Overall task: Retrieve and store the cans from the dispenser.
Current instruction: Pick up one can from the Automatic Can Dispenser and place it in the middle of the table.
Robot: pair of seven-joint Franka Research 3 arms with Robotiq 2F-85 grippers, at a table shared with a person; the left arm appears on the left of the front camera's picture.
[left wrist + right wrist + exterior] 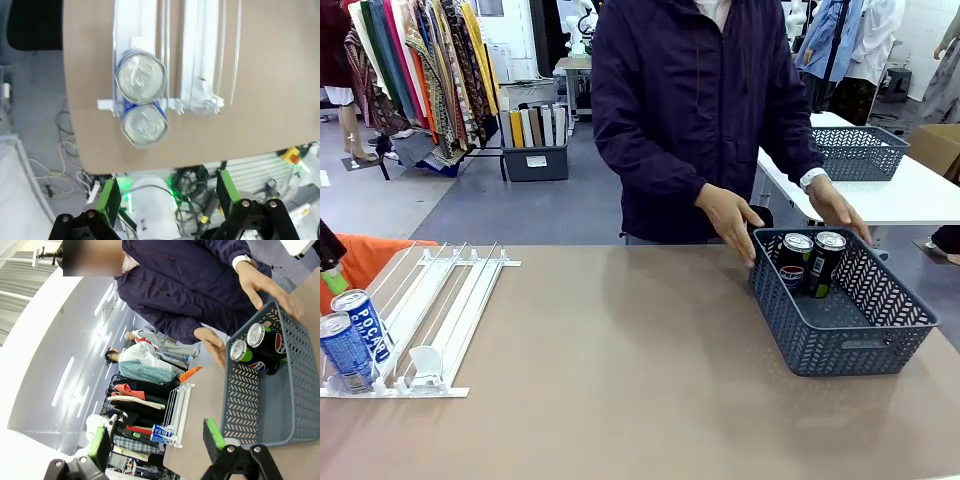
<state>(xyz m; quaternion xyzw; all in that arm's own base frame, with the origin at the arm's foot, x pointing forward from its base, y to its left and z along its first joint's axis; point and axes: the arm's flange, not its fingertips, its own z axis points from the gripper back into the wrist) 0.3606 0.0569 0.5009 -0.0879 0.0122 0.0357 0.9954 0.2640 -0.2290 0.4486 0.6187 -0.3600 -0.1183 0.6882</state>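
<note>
Two blue Pocari cans (360,322) (344,350) stand one behind the other at the front lip of the white dispenser (450,300), in its leftmost lane. From above, the left wrist view shows their silver tops (140,77) (144,125) on the dispenser rails (200,50). My left gripper (167,197) hangs open above and just off the table edge, short of the cans. One of its fingers (330,262) shows at the picture's left edge. Two black Pepsi cans (795,260) (826,262) stand in the grey basket (850,345). My right gripper (156,439) is open, holding nothing, beside the basket (242,405).
The person stands at the far side with both hands (730,215) (835,205) on the basket's far rim. A second grey basket (860,150) sits on a white table behind. The brown tabletop (620,380) lies bare between dispenser and basket.
</note>
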